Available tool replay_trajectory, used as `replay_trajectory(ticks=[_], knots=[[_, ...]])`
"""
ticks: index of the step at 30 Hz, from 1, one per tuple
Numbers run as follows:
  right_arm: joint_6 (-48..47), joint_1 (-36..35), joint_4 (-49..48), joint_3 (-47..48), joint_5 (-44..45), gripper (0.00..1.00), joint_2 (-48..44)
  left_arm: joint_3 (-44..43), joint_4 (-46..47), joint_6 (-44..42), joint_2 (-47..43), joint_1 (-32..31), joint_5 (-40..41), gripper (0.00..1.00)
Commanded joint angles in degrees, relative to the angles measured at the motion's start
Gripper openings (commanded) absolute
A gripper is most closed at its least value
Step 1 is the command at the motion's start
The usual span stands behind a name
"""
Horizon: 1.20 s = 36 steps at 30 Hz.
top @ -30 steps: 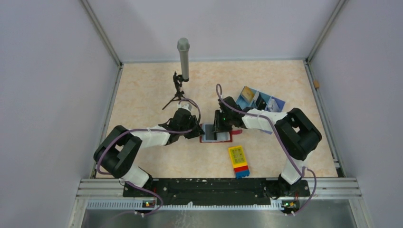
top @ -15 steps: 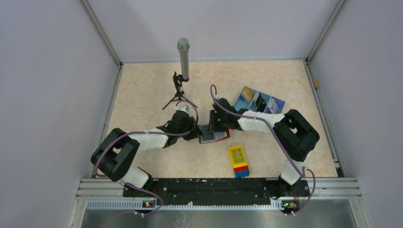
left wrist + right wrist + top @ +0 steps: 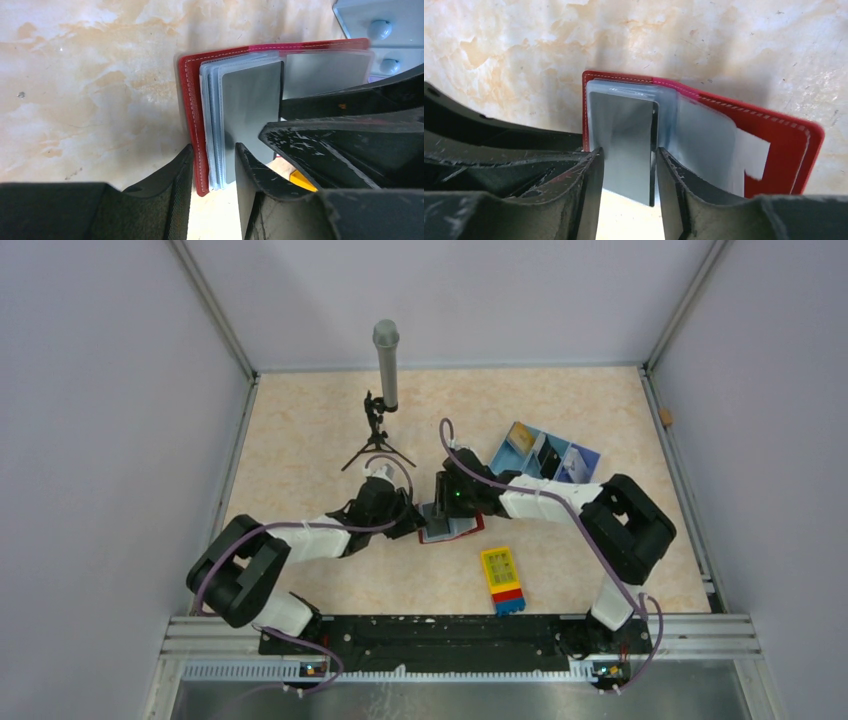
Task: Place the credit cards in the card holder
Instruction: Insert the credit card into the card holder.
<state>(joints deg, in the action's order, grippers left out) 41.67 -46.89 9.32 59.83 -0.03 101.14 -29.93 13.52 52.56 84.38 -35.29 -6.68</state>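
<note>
The dark-red card holder (image 3: 452, 528) lies open mid-table, its blue-grey pockets fanned up. My left gripper (image 3: 214, 150) is open around its left edge, one finger against the red cover (image 3: 196, 125) and the other against the pockets. A grey credit card (image 3: 626, 145) stands partly inside a pocket. My right gripper (image 3: 629, 152) straddles it, open, with a thin gap at the card's dark right edge. The card holder's right flap (image 3: 784, 135) lies flat. A yellow-gold credit card (image 3: 520, 440) and others sit in the tray.
The light-blue tray (image 3: 595, 455) stands to the back right of the wallet. A yellow, red and blue block (image 3: 502, 580) lies in front. A microphone on a small tripod (image 3: 385, 365) rises behind the left gripper. Walls close in the table.
Both grippers and the wallet have shifted a little left. My right jaws have widened around the grey card.
</note>
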Motion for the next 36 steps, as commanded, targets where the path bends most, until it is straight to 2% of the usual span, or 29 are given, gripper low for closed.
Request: replay_trajectory(ticks=[1,5,7,10,14,21,33,36], knots=[[-3.67,-1.49,2.86,4.55,3.23,0.46,-7.54,0.91,-0.95,-0.33,-4.36,-0.28,1.01,0.39],[-8.01,-1.09,8.84,5.97,7.08,0.58,-12.74,1.2,-3.54,-1.67,-6.78,-0.24,2.51,0.45],[-8.91,0.09,10.97,5.32,6.61,0.6,-14.7,1.26,-4.46,-1.84,-7.62,-0.27,2.5,0.47],[-9.12,3.01,10.68,1.47,3.22,0.61,-17.22,1.65,-4.5,-1.34,-8.82,-0.29,2.04,0.51],[-7.83,7.29,5.75,-5.73,-3.92,0.61,-19.73,1.96,-3.42,-0.35,-8.57,-0.2,0.88,0.53],[-7.69,9.11,0.84,-10.24,-8.79,0.6,-17.93,1.99,-0.03,2.52,-3.89,-0.06,-1.72,0.53],[-9.74,9.18,2.44,-10.77,-2.97,0.52,-12.18,2.12,4.96,5.79,1.48,-0.13,-4.09,0.51],[-9.81,9.19,2.3,-10.87,-3.08,0.44,-10.98,1.99,5.31,5.96,1.88,-0.11,-3.95,0.5]])
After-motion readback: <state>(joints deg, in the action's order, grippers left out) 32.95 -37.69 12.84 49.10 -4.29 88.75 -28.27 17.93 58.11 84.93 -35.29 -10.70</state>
